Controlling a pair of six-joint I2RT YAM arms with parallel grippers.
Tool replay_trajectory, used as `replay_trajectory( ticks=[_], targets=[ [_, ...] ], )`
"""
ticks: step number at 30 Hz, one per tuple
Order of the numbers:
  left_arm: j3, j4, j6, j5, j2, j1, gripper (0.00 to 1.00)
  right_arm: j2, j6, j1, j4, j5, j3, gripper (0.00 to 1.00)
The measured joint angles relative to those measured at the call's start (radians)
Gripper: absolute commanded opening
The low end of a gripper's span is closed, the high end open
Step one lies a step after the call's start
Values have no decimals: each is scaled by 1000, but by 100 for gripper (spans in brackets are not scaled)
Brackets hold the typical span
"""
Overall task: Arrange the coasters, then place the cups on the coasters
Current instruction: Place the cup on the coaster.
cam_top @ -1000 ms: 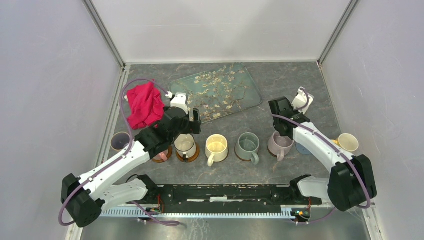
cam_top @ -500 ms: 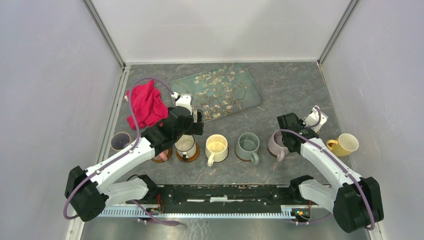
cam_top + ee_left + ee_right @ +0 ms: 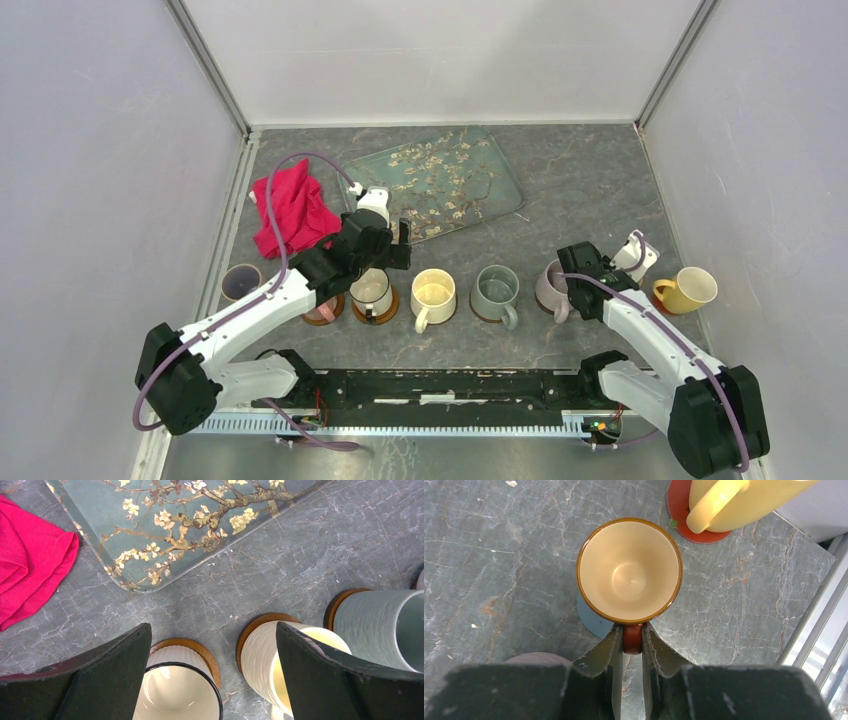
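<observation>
The right hand point(image 3: 632, 636) is pinched tight on the red-brown handle of one brown-rimmed cream cup point(image 3: 629, 570), directly ahead of its fingers. One grey-blue coaster point(image 3: 591, 619) peeks out beneath that cup; whether the cup rests on it cannot be told. Ahead and to the right of this hand, one yellow cup point(image 3: 734, 495) stands on one red coaster point(image 3: 706, 534).

The left hand point(image 3: 212, 640) is spread wide, holding nothing, above the tabletop point(image 3: 300, 565). Under its left finger stands one white cup point(image 3: 175, 690). Beside its right finger is one pale cream cup point(image 3: 262, 660), and further right one grey-green cup point(image 3: 380, 625). These three stand on three orange-brown coasters point(image 3: 260, 621), one each. Ahead of this hand lie one floral tray point(image 3: 190, 525) and, leftward, one red cloth point(image 3: 30, 560).

From above, three more cups show:
- one mauve cup point(image 3: 553, 287), just left of the right hand
- one pink cup point(image 3: 322, 310), under the left arm
- one leftmost cup point(image 3: 240, 283), well to the left hand's left
</observation>
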Motion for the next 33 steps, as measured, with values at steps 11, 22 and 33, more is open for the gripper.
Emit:
replay_trajectory(
  ticks=[11, 22, 33],
  targets=[
    [9, 0, 0, 1, 14, -2, 100, -5, 1, -2, 7, -25, -42, 3],
    [9, 1, 0, 2, 16, -4, 100, -10, -19, -7, 70, -43, -79, 8],
    [9, 2, 0, 12, 16, -4, 100, -4, -39, -13, 108, -48, -87, 13]
  ],
)
